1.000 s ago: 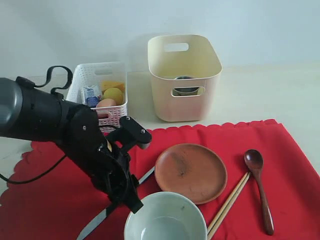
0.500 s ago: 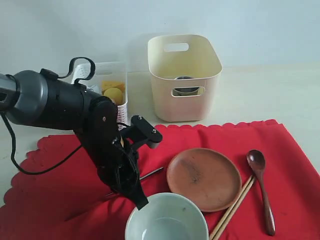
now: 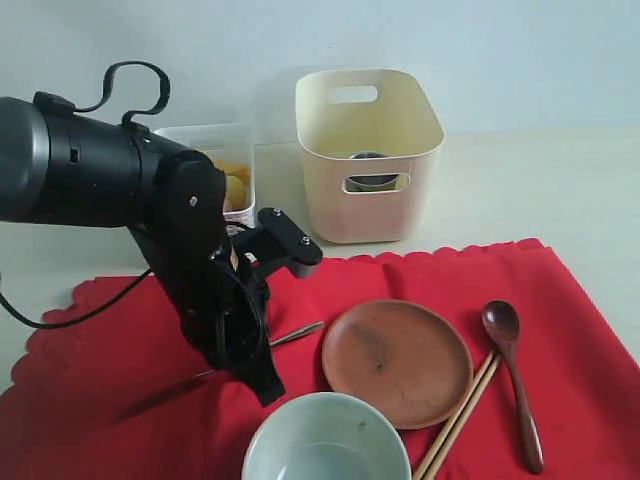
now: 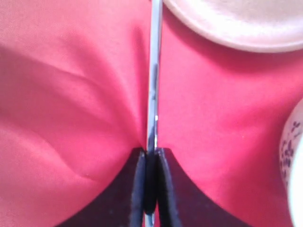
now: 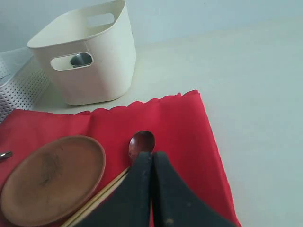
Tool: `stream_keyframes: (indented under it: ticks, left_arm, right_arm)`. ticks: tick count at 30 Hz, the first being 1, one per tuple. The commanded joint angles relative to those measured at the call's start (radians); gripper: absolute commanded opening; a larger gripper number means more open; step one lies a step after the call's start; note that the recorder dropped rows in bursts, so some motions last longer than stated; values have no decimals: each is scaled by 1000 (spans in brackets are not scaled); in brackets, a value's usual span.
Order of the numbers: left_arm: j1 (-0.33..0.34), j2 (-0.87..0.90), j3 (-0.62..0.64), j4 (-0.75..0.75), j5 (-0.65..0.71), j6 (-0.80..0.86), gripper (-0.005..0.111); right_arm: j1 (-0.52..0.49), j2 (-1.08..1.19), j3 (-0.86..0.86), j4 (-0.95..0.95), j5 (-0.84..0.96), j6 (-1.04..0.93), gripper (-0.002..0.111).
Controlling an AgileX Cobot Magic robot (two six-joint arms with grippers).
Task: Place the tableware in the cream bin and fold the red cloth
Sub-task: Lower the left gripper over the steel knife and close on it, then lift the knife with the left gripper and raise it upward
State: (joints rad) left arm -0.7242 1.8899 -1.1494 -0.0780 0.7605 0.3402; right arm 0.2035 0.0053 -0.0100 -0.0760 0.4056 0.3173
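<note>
Over the left half of the red cloth (image 3: 120, 380), the left gripper (image 4: 149, 152) was clamped on the knife (image 4: 153, 80) across its thin edge. So narrow a hold could let it swivel or slip before it reached the cream bin (image 3: 370, 190) beyond the cloth's far edge. The right gripper (image 5: 152, 157) was pinched shut, empty.

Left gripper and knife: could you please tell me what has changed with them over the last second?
The left gripper closed on the knife, puckering the red cloth beneath it. The brown plate shifted slightly right in the exterior view. The cream bin and the steel cup inside it stayed put.
</note>
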Motion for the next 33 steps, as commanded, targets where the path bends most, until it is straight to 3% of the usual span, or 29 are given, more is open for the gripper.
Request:
stream_keyframes:
  ticks: [1, 9, 18, 21, 25, 33]
  left_arm:
    - [7, -19, -5, 22, -35, -8, 0]
    - [27, 4, -5, 17, -64, -27, 0]
    - [27, 72, -5, 13, -81, -27, 15]
    - [27, 92, -5, 13, -102, -31, 12]
    - [27, 95, -5, 13, -125, -31, 0]
    - [27, 95, -5, 13, -96, -34, 1]
  right_arm:
    - [-5, -5, 3, -9, -12, 1, 0]
    - [-5, -5, 3, -9, -12, 1, 0]
    - [-5, -5, 3, -9, -12, 1, 0]
    - [-5, -5, 3, -9, -12, 1, 0]
    - [-5, -5, 3, -9, -12, 1, 0]
    - [-5, -5, 3, -9, -12, 1, 0]
